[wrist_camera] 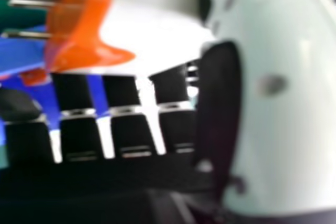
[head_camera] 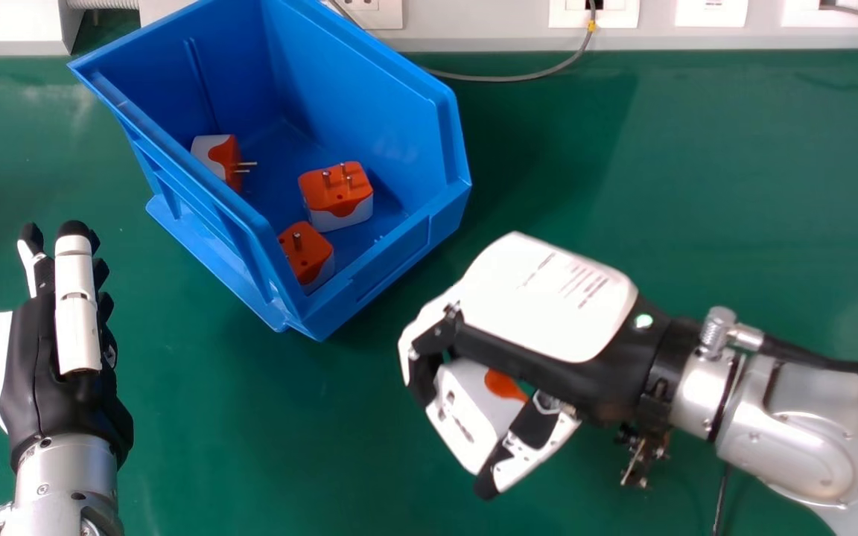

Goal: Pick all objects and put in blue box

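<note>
- Gripping a white-and-orange adapter [head_camera: 482, 394], the right hand [head_camera: 548, 298] curls round it near the blue box [head_camera: 392, 97].
- Inside lie three adapters [head_camera: 336, 195].
- Left hand [head_camera: 34, 372] has straight fingers.

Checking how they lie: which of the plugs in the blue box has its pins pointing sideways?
The leftmost plug in the head view; its pins point right, while the nearest plug and rightmost plug have theirs up.

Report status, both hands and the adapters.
Right hand gripping orange-and-white adapter, outside blue box. Left hand empty, fingers straight. Three adapters inside box. Box wall stands between held adapter and interior.
</note>
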